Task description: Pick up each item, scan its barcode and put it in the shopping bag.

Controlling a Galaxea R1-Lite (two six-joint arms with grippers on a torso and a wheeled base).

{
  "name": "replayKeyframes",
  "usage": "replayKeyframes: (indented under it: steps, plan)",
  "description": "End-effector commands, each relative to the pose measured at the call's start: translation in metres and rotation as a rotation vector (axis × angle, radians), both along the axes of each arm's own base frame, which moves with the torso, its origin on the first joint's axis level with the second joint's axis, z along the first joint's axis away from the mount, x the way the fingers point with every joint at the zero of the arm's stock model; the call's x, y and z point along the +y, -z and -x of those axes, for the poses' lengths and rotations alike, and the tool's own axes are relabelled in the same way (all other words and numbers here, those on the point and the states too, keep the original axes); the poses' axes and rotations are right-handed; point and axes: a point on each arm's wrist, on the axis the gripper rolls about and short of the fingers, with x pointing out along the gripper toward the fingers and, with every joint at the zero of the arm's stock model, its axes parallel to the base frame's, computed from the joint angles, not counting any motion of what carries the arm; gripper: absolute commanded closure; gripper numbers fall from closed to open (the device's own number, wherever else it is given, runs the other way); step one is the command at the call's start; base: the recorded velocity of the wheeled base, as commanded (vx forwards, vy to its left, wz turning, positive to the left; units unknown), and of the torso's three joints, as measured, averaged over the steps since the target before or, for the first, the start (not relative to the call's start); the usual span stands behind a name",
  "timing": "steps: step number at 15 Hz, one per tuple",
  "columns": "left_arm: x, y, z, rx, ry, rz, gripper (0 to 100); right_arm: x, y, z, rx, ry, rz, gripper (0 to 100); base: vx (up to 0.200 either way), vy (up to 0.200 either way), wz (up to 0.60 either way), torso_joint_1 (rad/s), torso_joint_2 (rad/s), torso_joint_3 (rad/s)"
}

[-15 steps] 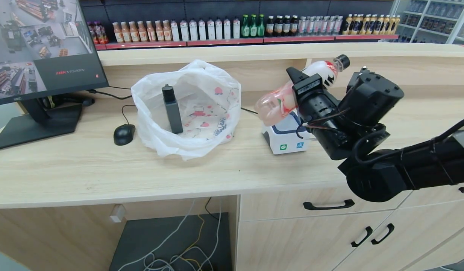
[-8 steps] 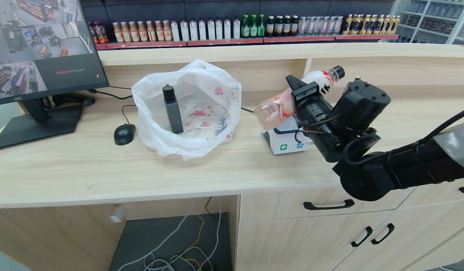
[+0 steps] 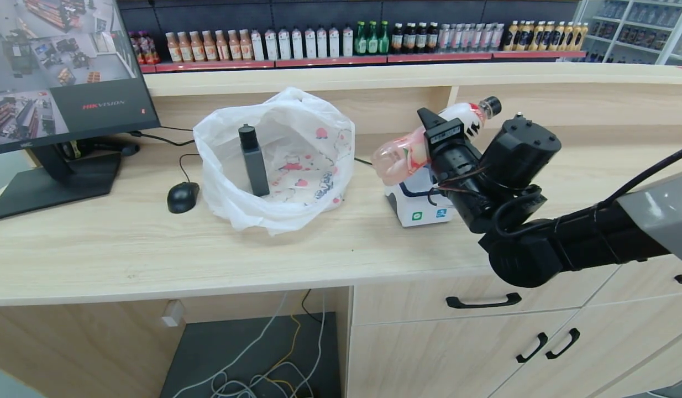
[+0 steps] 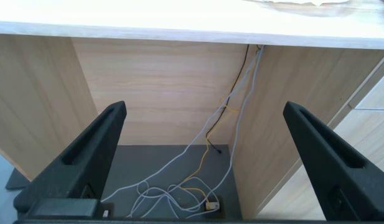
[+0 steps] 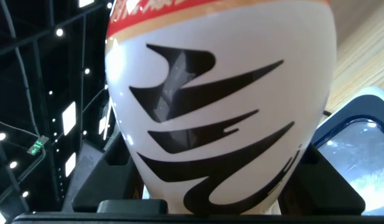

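Note:
My right gripper (image 3: 434, 131) is shut on a pink drink bottle (image 3: 399, 155) with a white label and black cap, held tilted just above the white barcode scanner (image 3: 421, 204) on the counter. Close up, the bottle's white label with black strokes (image 5: 223, 118) sits between the right fingers, with the scanner's window (image 5: 360, 149) behind it. The white plastic shopping bag (image 3: 274, 160) stands open to the left of the scanner, with a dark grey bottle (image 3: 253, 161) upright inside. My left gripper (image 4: 204, 155) is open in front of the counter, above the height of its top, holding nothing.
A monitor (image 3: 53, 72) on its stand is at the far left of the wooden counter (image 3: 125, 243), with a black mouse (image 3: 182, 197) beside the bag. Shelves of bottles (image 3: 341, 41) line the back. Cables (image 4: 198, 186) hang under the counter, and drawers (image 3: 484, 301) are below right.
My right arm has carried the pink bottle a little left and down, closer over the scanner. The bag and the dark bottle have not moved.

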Motion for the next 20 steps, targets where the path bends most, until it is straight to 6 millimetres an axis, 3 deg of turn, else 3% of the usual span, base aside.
replayKeyframes:
  steps: [1,20]
  plan:
    - [0.0,0.0,0.0,0.0,0.0,0.0,0,0.001,0.0031,-0.0016,0.006,0.0,0.003,100,0.0,0.0,0.0,0.0,0.0,0.0]
    - [0.0,0.0,0.0,0.0,0.0,0.0,0,0.0033,-0.0016,-0.0007,-0.005,-0.009,-0.021,100,0.0,0.0,0.0,0.0,0.0,0.0]
